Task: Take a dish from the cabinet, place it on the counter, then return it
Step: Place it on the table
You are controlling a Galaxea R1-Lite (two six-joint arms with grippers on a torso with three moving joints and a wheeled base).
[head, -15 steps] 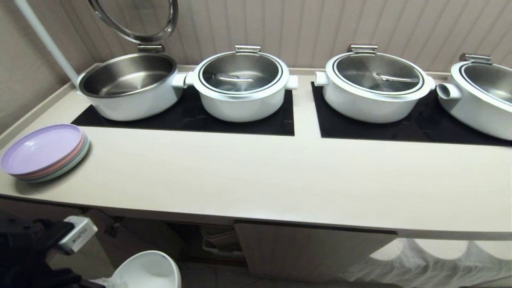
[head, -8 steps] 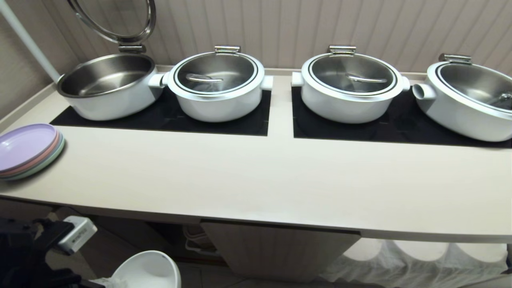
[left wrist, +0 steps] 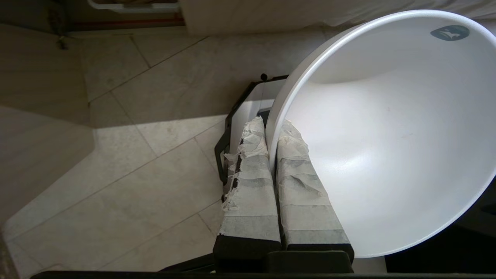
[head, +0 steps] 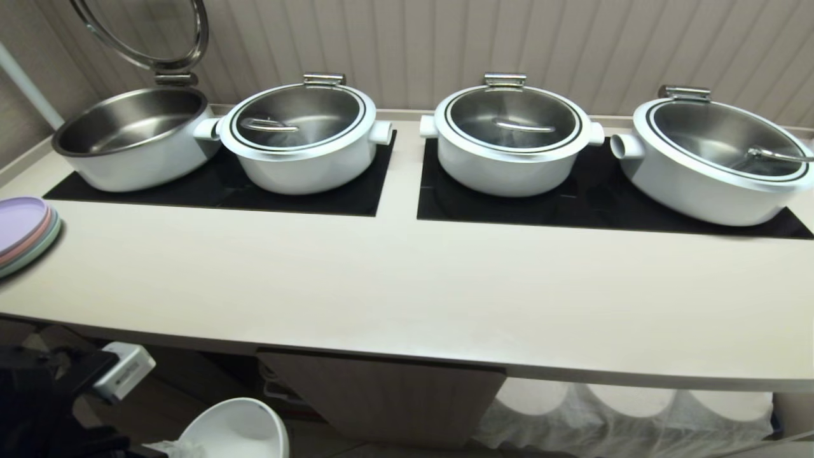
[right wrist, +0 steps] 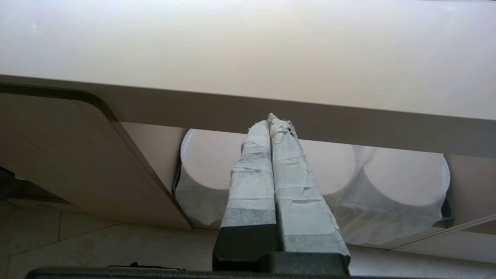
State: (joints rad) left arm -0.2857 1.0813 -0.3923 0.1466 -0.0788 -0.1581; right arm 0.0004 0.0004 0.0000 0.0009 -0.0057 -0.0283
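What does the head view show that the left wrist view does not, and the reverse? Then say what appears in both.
Only the head view shows the counter with four white pots on black panels and stacked coloured plates.

Only the left wrist view shows the left gripper shut on the bowl's rim, one taped finger inside and one outside, above the tiled floor.

Both show the white bowl, held low in front of the cabinet door.
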